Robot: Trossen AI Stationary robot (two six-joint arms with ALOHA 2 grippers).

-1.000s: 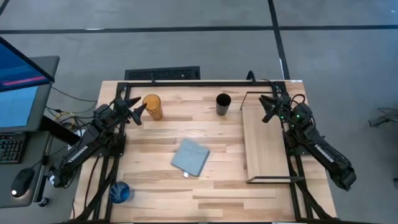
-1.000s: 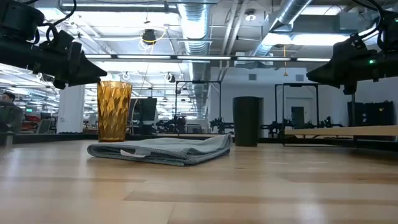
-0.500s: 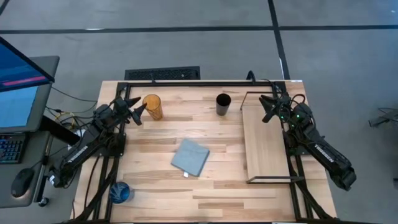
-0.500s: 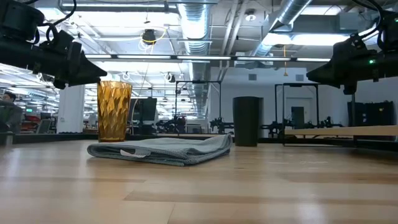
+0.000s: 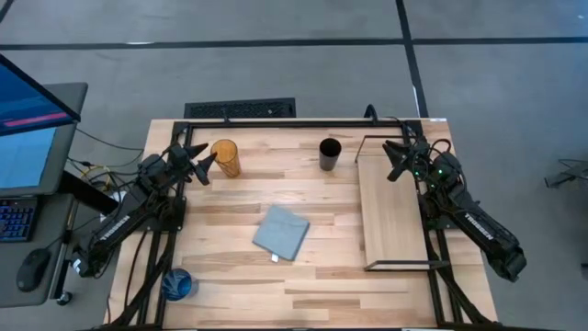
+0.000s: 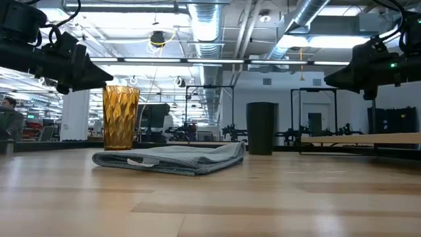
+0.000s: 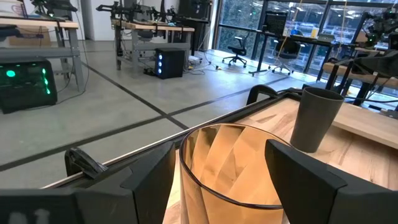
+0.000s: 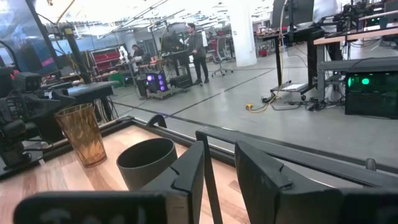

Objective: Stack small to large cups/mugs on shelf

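Observation:
The amber tumbler (image 5: 225, 158) stands upright at the table's far left, and it also shows in the low view (image 6: 120, 117). My left gripper (image 5: 204, 163) is open just left of it. In the left wrist view its fingers (image 7: 149, 180) stand to either side of the tumbler's rim (image 7: 236, 134) without touching. The black cup (image 5: 330, 154) stands upright at the far middle. The short blue cup (image 5: 177, 284) sits at the near left corner. My right gripper (image 5: 395, 158) hovers over the far end of the shelf (image 5: 393, 216), open by a narrow gap (image 8: 219, 168) and empty.
A folded grey-blue cloth (image 5: 281, 233) lies in the middle of the table between the cups and the shelf. The shelf's thin black wire frame (image 5: 400, 265) rises at its near and far ends. A monitor and keyboard stand off the table's left side.

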